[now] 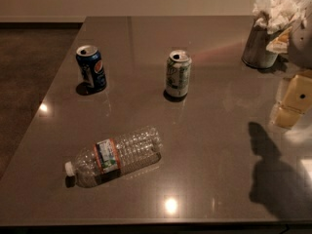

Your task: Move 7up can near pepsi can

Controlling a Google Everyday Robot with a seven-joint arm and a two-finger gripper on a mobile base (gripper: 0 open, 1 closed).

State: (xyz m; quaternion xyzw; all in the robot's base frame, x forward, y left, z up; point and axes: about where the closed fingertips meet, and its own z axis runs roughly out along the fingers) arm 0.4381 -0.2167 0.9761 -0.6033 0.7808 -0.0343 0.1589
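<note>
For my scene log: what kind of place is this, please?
Likely a kitchen or break-room counter: a grey countertop, the 7up can and pepsi can, a napkin holder. The gripper hangs at the right edge.

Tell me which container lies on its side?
The clear plastic bottle; the 7up can and pepsi can stand upright. The tool is far right.

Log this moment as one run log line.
7up can: upright, not held | pepsi can: upright, left of it, apart | end effector: right edge of view, away from both cans
</note>
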